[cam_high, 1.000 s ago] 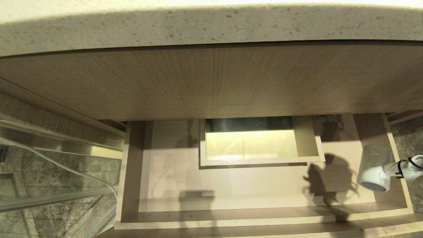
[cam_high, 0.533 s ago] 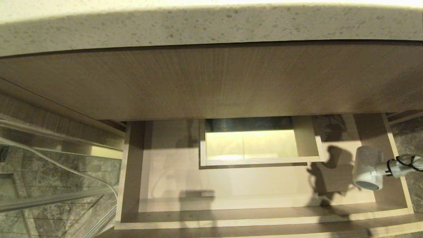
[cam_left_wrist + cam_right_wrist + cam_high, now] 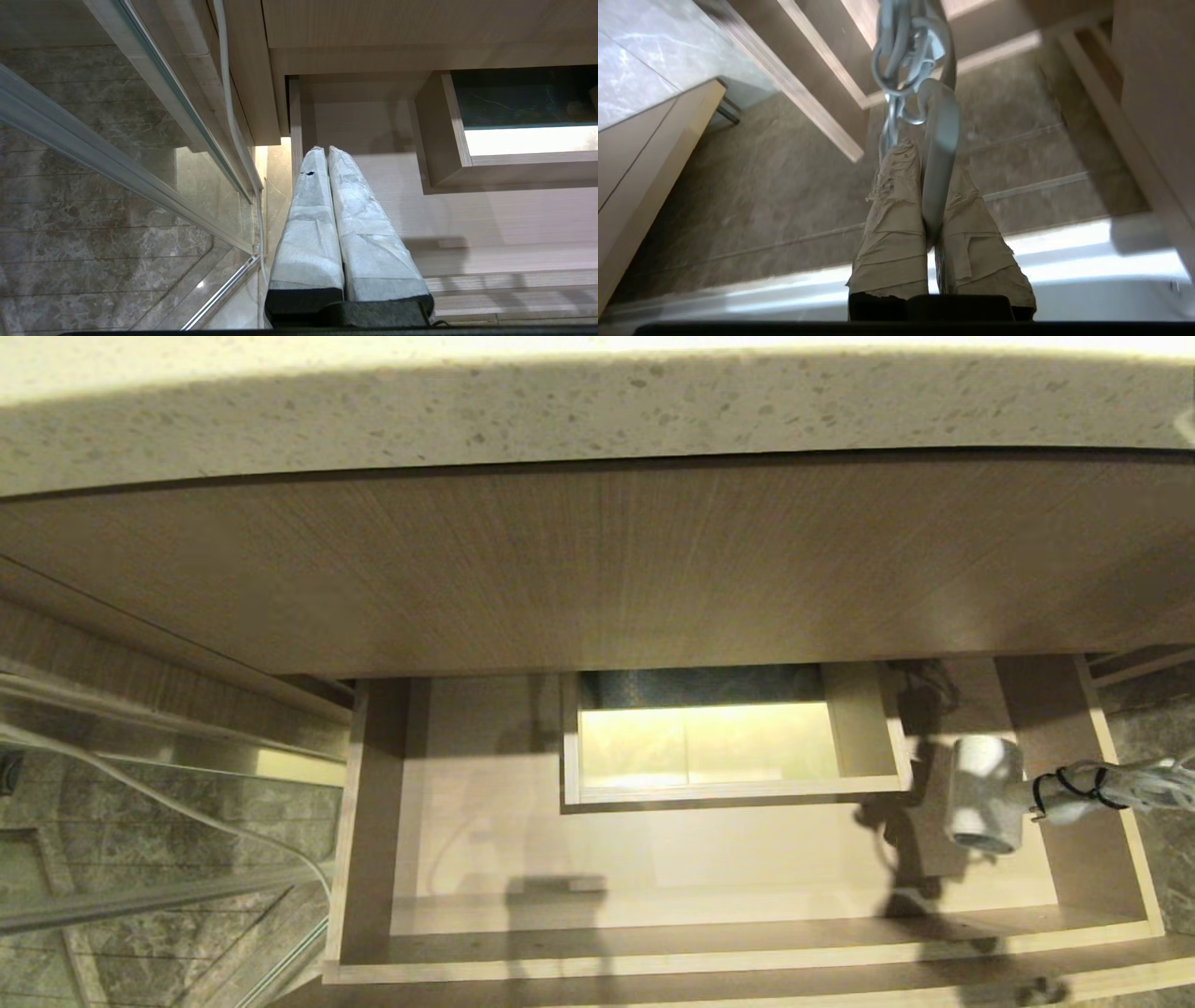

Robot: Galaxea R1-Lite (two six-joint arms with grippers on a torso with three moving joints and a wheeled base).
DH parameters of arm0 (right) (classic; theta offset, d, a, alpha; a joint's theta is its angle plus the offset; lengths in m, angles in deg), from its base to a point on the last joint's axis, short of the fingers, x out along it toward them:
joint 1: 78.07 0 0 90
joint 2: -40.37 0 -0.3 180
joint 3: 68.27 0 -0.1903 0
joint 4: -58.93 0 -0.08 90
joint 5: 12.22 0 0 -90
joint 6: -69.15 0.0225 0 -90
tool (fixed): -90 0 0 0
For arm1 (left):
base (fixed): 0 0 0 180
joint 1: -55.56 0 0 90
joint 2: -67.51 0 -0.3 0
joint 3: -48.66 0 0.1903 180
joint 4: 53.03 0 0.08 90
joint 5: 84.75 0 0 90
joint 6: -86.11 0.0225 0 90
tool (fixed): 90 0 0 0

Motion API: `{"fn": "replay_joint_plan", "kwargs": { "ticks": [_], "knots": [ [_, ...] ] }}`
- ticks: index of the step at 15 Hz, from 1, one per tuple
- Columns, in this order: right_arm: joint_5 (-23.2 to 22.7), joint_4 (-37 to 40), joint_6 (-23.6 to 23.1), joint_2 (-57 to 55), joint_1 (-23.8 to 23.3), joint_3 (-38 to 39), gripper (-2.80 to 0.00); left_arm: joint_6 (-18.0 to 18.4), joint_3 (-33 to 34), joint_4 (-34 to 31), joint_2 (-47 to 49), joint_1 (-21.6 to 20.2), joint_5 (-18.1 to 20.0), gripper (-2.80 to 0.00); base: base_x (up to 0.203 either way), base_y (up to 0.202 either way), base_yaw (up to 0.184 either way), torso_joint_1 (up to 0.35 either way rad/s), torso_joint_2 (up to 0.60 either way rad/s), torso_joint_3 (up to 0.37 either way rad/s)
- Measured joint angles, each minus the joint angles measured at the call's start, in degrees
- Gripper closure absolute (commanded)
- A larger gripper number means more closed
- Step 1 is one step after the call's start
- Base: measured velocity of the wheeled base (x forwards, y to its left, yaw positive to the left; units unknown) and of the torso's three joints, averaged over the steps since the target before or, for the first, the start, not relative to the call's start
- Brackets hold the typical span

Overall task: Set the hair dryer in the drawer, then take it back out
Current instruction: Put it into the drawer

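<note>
Since a second ago the hair dryer (image 3: 985, 793) slid left, now hanging over the open drawer's (image 3: 747, 952) right end, centre-right of the head view. Right gripper (image 3: 931, 163) is clamped on its cord. Left gripper (image 3: 322, 151) sits idle, fingers pressed together.

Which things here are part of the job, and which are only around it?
Part of the job:
- hair dryer, held by its cord in the right gripper
- drawer, open

Only around:
- left gripper, shut, idle
- stone countertop
- glass panel
</note>
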Motion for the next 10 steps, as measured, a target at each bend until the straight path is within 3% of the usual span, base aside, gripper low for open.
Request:
{"fn": "replay_joint_plan", "kwargs": {
  "ticks": [5,10],
  "knots": [
    [-0.97,0.33,0.22,-3.93,4.69,-2.77,0.0,-0.02,0.0,0.05,0.0,0.0,0.0,0.0,0.0,0.0,0.0,0.0,0.0,0.0],
    [-1.3,-0.41,0.17,-6.22,6.3,-3.8,0.0,0.0,0.0,0.03,0.0,0.0,-0.02,0.0,0.0,0.0,0.0,0.0,0.0,0.0]
  ]
}}
